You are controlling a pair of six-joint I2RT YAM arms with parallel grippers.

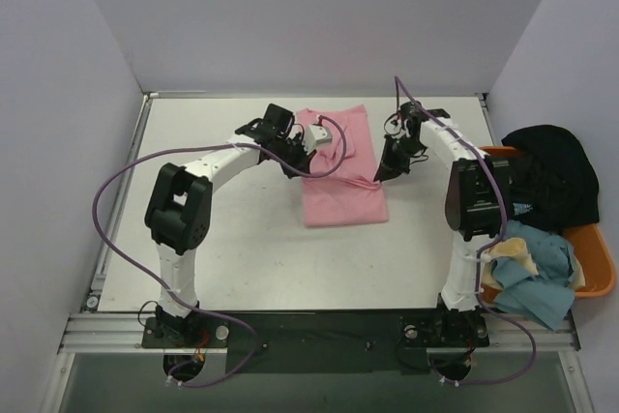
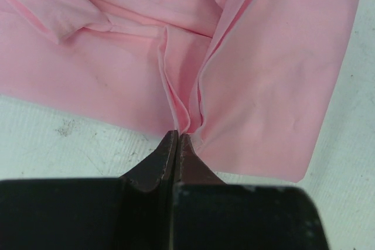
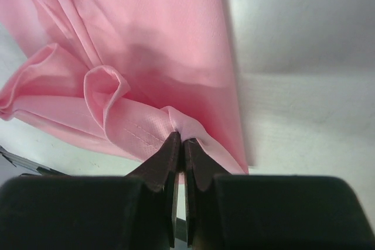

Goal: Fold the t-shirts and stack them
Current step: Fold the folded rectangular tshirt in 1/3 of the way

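Note:
A light pink t-shirt (image 1: 343, 176) lies partly folded in the middle of the white table. My left gripper (image 1: 298, 167) is shut on its left edge; the left wrist view shows the cloth (image 2: 234, 57) pinched into a ridge at the fingertips (image 2: 179, 136). My right gripper (image 1: 381, 179) is shut on its right edge; the right wrist view shows a hemmed fold of pink cloth (image 3: 129, 121) pinched and lifted off the table. A black t-shirt (image 1: 551, 166) and a light blue t-shirt (image 1: 537, 278) lie in the tub at the right.
An orange plastic tub (image 1: 598, 278) stands at the table's right edge, with a cream cloth (image 1: 511, 256) in it beside the other shirts. Grey walls close in the table (image 1: 242, 258) on the left, back and right. Purple cables loop off both arms.

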